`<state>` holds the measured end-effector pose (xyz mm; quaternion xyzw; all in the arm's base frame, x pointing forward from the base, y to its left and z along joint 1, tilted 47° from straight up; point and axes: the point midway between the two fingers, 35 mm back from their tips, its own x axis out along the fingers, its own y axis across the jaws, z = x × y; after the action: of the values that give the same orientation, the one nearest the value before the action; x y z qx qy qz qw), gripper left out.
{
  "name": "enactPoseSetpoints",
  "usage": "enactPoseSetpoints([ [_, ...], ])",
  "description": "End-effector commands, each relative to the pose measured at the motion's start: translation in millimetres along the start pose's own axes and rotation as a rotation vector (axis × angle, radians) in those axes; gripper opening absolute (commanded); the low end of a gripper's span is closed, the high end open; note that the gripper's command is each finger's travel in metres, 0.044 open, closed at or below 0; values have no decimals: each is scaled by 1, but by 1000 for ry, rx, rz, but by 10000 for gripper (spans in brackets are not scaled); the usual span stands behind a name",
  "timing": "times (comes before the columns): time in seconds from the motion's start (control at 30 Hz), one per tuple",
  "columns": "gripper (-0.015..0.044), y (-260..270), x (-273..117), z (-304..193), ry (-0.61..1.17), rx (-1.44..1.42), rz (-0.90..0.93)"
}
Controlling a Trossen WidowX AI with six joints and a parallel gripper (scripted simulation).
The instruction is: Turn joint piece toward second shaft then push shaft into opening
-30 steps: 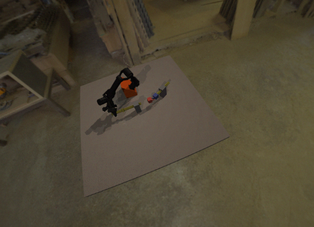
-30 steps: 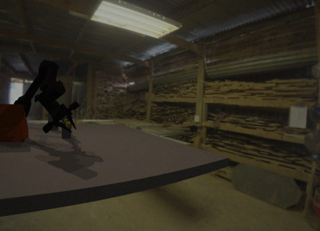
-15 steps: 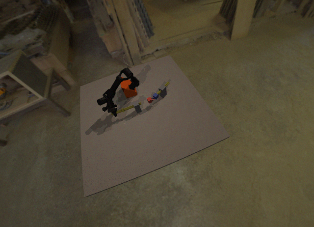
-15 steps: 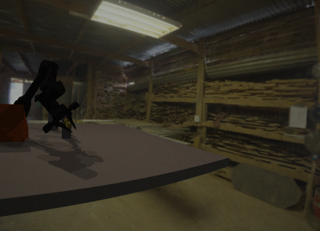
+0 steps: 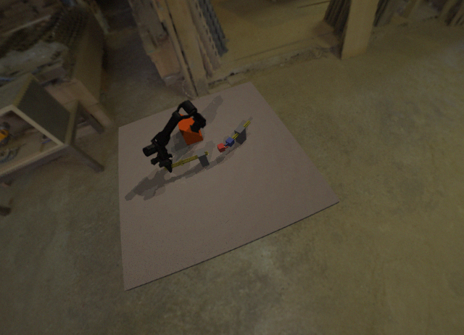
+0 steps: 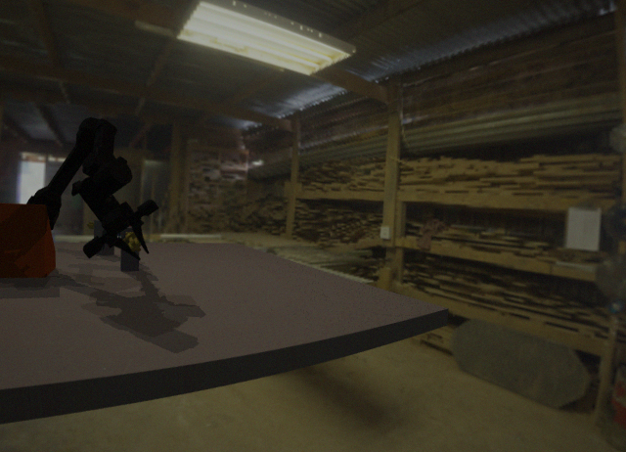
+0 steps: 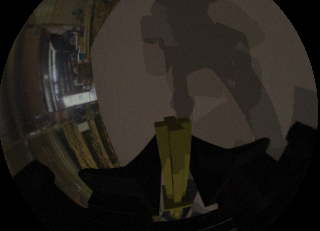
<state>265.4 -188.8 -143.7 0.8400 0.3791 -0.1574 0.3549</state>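
Note:
My gripper [image 5: 169, 169] [image 6: 142, 255] [image 7: 168, 134] is shut on the second shaft, a yellow ribbed bar [image 5: 183, 162] [image 7: 180, 163], near its outer end. This shaft runs through the second grey block [image 5: 203, 159] [image 6: 129, 261], and its inner tip [image 5: 206, 152] shows just past that block. The first grey block [image 5: 241, 135] carries the first yellow shaft [image 5: 246, 124]. On that shaft's end are a blue hinge part [image 5: 229, 141] and the red joint piece [image 5: 221, 148], which nothing holds. A gap lies between the red piece and the second shaft's tip. The exact facing of its opening is too small to tell.
An orange box [image 5: 191, 135] [image 6: 24, 240] stands beside the arm's base, behind the second shaft. The table top [image 5: 225, 207] [image 6: 283, 310] ends in straight edges, and the arm's shadow falls on it beyond the gripper.

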Motion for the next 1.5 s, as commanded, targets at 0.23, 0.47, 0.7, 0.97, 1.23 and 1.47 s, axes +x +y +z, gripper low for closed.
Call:
enactPoseSetpoints([
  [0.23,0,-1,9,4,-9,9,-169],
  [0.47,0,-1,11,4,-12,11,-287],
  [0.7,0,-1,10,2,-9,7,-412],
  [0.97,0,-1,7,-3,2,-2,-547],
  [1.23,0,0,3,-14,12,-9,-629],
  [1.47,0,0,2,-24,17,-12,-655],
])
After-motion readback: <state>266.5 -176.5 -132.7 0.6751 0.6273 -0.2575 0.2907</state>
